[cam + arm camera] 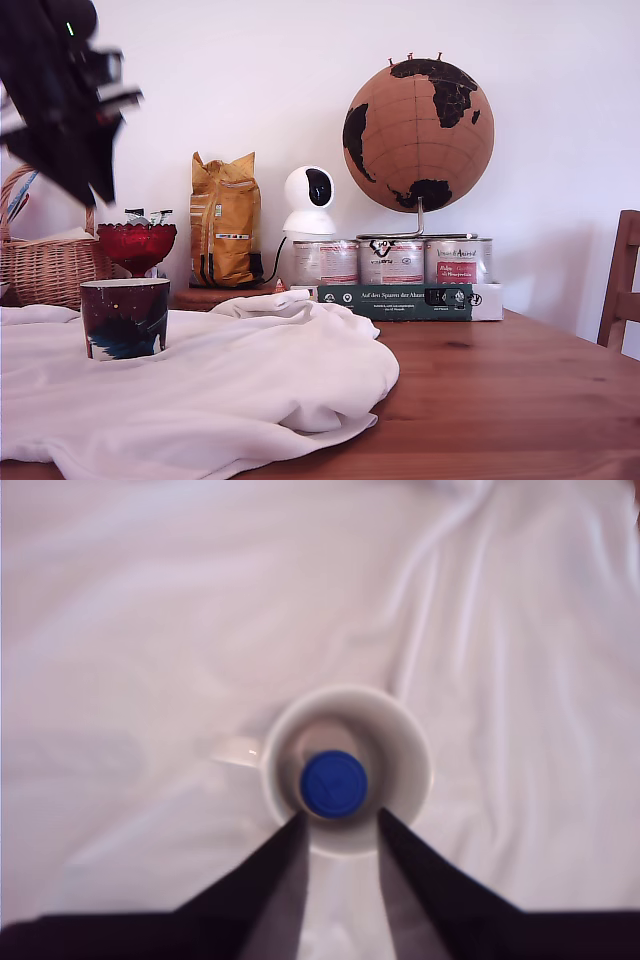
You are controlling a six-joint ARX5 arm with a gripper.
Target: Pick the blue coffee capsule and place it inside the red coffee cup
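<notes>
The wrist view looks straight down into the red coffee cup (412, 765), whose inside is pale. The blue coffee capsule (334, 784) lies on the bottom of the cup with its flat blue face up. My gripper (340, 822) hangs above the cup, open, its two black fingers (275, 865) spread with nothing between them. In the exterior view the maroon cup (125, 318) stands on the white cloth at the left, and the gripper (98, 180) is a blurred dark shape well above it. The cup's wall hides the capsule in that view.
A white cloth (240, 390) covers the left of the wooden table (500, 400). Behind it stand a wicker basket (45, 265), a red glass bowl (137, 245), a yellow bag (225, 225), a white camera (310, 200), a globe (418, 125) on tins (390, 262), and a chair (620, 285).
</notes>
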